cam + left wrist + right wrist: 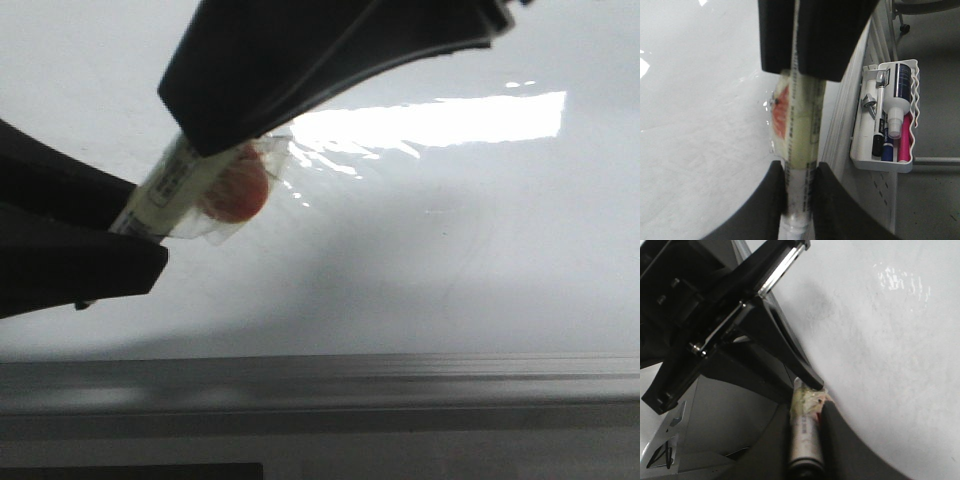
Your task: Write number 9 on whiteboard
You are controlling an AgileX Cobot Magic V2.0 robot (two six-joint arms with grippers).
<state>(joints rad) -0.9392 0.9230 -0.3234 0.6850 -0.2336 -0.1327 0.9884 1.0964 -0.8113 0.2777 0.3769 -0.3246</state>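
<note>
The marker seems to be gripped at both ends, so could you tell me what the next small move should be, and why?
Probably ease the two arms slightly apart along the marker, likely to uncap it. The left gripper and right gripper both have jaws closed on it, and the whiteboard shows no writing yet.

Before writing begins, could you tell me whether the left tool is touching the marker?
Touching: left wrist view shows the marker pinched between the fingers of the left tool.

floor: grey; white tray of markers; light: bright glare patch
</note>
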